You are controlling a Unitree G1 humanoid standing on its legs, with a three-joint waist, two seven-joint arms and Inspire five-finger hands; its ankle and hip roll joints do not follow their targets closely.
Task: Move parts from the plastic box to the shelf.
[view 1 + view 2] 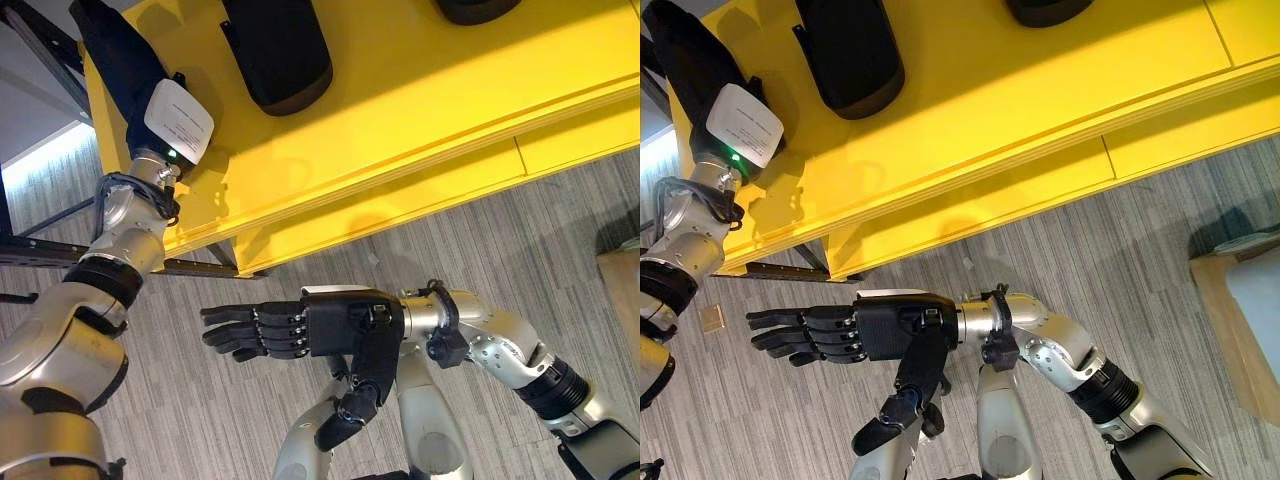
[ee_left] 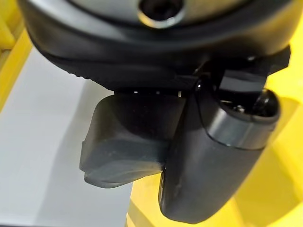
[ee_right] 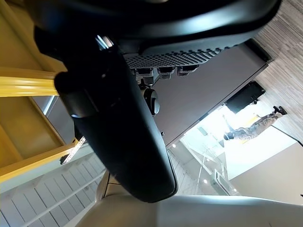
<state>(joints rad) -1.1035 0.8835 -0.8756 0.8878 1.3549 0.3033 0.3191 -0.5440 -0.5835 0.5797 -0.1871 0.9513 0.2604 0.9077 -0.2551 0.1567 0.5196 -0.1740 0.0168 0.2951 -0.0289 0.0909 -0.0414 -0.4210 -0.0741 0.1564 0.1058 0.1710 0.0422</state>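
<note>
The placing step is judged to be in hand. The dark left hand, with a white plate on its back, is held over the yellow shelf [image 1: 420, 110] at the end of the left arm. The left hand [image 2: 208, 156] is seen from close in its own wrist view, where a dark thumb lies against a grey surface, but whether the fingers are curled round a part cannot be told, since they are hidden behind the hand's back in the head views. The hand is at the shelf's corner, close to the yellow surface so far as can be judged.

Two dark parts are seen on the shelf: one [image 1: 275, 50] just beside the left hand, on its far side from the left arm, and another [image 1: 475, 8] well apart, at the upper edge of the view.

The right hand [image 1: 300, 325] is held out over the grey floor [image 1: 500, 230], below the shelf's front edge, with its fingers [image 1: 240, 330] straight and spread and nothing between them and the thumb. It is empty.

The plastic box cannot be identified with certainty; a pale container edge [image 1: 1240, 310] is seen well beyond the right arm's elbow side.

The next move is judged to call for any part in the left hand to be released once it stands steady, clear of the shelf's corner, and the left hand to be drawn back without the part being dragged off.
</note>
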